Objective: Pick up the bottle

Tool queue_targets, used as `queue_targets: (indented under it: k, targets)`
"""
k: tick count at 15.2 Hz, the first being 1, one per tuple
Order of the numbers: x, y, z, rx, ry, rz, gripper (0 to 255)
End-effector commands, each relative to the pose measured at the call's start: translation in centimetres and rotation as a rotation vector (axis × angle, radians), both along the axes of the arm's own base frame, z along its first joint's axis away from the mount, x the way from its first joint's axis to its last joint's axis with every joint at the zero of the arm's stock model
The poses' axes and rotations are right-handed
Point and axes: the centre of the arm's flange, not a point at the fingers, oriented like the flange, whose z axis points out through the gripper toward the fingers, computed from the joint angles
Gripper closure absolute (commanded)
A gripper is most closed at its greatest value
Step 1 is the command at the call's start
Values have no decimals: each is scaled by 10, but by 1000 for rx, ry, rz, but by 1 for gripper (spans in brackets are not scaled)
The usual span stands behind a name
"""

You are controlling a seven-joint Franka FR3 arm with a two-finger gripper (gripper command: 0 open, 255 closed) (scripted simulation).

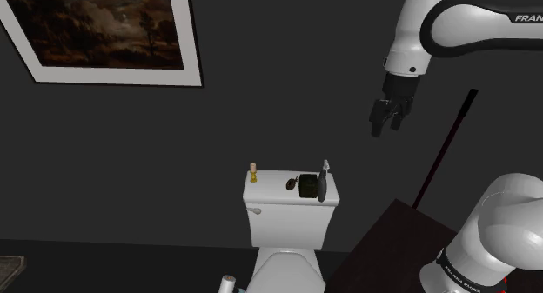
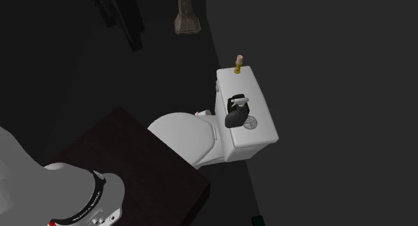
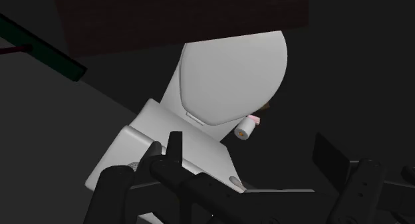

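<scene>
A white toilet's tank (image 1: 278, 215) carries two bottles. At one end stands a small tan bottle (image 1: 253, 172) (image 2: 237, 62) with a stopper. Toward the other end sits a black spray bottle (image 1: 311, 186) (image 2: 237, 111) with a grey trigger. My black gripper (image 1: 385, 126) hangs open and empty, high above the tank and off toward the shoulder view's right. In the wrist view its fingers are spread wide (image 3: 229, 173), and between them lies the tank (image 3: 143, 139). The small tan bottle is hidden there.
A dark-wood stand (image 1: 392, 248) sits beside the toilet bowl (image 2: 184, 131). A thin dark red rod (image 1: 444, 152) leans over it. A toilet paper roll (image 3: 247, 128) (image 1: 228, 285) lies on the floor. A framed painting (image 1: 104, 30) hangs on the dark wall. A small round disc (image 2: 250, 123) lies on the tank.
</scene>
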Motion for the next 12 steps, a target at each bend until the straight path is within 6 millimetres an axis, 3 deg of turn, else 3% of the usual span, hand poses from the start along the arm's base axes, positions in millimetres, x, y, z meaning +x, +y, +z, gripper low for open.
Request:
queue_targets:
  k: [1,12]
  targets:
    - [0,0,0,0,0,0,0]
    - [29,-3,-135,-81,-141,-155,0]
